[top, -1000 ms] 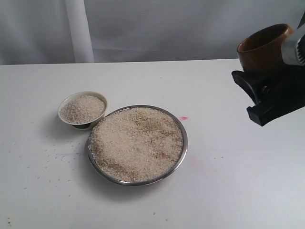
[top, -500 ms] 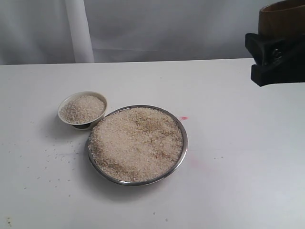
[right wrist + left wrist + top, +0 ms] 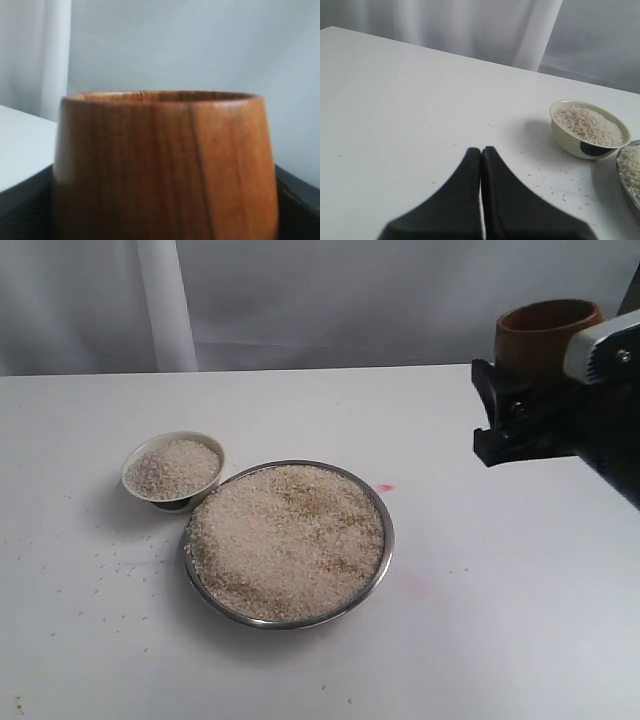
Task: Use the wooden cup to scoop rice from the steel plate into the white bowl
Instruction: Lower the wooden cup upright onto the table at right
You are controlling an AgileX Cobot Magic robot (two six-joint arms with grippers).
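- In the exterior view only the upper part of the wooden cup (image 3: 545, 332) shows. The right gripper (image 3: 510, 412) clamped around it hides the rest, and little of the cup's inside can be seen.
- The right arm (image 3: 612, 435) is cut off by that view's right edge.
- The right wrist view shows the wooden cup (image 3: 165, 165) blurred, with its base cut off. The fingers (image 3: 22, 212) are only dark corners.
- In the left wrist view the steel plate (image 3: 625, 195) is a sliver at the picture's edge.
- The closed left gripper (image 3: 481, 155) is blurred and cut off.
- The specks (image 3: 110, 570) on the table (image 3: 300, 410) are too small to identify.
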